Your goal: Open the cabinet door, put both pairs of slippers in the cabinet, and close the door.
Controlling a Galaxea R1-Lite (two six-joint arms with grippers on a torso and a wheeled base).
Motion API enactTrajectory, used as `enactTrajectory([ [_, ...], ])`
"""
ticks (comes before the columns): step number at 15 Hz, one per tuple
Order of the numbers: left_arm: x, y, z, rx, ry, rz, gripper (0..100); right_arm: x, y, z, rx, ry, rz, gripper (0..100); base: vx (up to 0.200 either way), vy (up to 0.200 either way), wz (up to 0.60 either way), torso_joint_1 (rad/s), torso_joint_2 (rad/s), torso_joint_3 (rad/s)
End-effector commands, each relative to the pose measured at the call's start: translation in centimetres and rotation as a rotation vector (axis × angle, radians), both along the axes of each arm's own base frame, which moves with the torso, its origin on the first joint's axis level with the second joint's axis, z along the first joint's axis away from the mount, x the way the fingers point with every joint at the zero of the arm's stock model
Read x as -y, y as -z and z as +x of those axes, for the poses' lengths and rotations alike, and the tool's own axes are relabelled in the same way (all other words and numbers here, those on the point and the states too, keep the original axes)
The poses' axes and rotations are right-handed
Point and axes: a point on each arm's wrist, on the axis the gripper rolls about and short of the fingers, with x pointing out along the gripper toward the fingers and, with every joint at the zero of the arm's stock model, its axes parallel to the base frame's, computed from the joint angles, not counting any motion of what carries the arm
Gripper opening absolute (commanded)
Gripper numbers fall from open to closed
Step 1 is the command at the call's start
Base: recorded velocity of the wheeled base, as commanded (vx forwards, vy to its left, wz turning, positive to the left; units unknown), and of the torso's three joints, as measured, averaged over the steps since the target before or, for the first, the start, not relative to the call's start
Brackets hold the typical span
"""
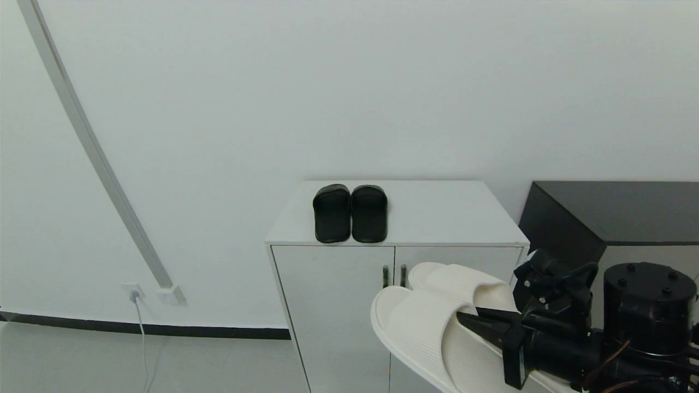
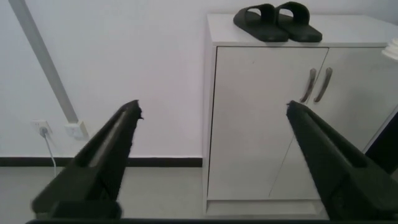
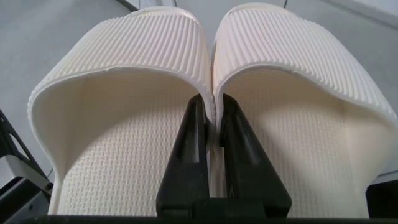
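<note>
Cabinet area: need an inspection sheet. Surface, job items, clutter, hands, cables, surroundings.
Surface: white cabinet top, carrying the black slippers.
Job's things: black slippers side by side near the top's front edge; white slippers held in front of the cabinet; doors both shut, handles at the centre seam.
Clutter: nothing seen.
Hands: right hand shut on the white slippers' adjoining inner edges; left hand open, empty, facing the cabinet.
Cables: white cable from wall socket down to the floor.
Surroundings: white wall, slanted conduit, black unit right of the cabinet.
</note>
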Motion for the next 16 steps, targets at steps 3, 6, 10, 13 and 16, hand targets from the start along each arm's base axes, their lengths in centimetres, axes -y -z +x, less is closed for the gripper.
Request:
enactTrajectory([
  [3, 0.0, 0.0, 0.0, -0.001, -0.002, 0.0, 100, -0.07, 0.07, -0.19, -0.002, -0.009, -0.002, 0, 0.0, 0.0, 0.0, -0.189, 0.43, 0.245],
  [6, 0.0, 0.0, 0.0, -0.001, -0.002, 0.0, 100, -0.15, 0.38, -0.09, -0.013, -0.007, -0.009, 0, 0.0, 0.0, 0.0, -0.23, 0.55, 0.317],
  [10, 0.0, 0.0, 0.0, -0.001, -0.002, 0.0, 100, -0.15, 0.44, -0.1, -0.015, -0.008, -0.011, 0, 0.0, 0.0, 0.0, -0.221, 0.54, 0.324],
  [13, 0.0, 0.0, 0.0, -0.001, -0.002, -0.002, 100, -0.14, 0.51, -0.11, -0.018, -0.01, -0.012, 0, 0.0, 0.0, 0.0, -0.196, 0.52, 0.32],
  [16, 0.0, -0.01, 0.0, 0.001, -0.002, -0.005, 100, -0.16, 0.72, -0.1, -0.026, -0.011, -0.018, 0, 0.0, 0.0, 0.0, -0.186, 0.51, 0.321],
])
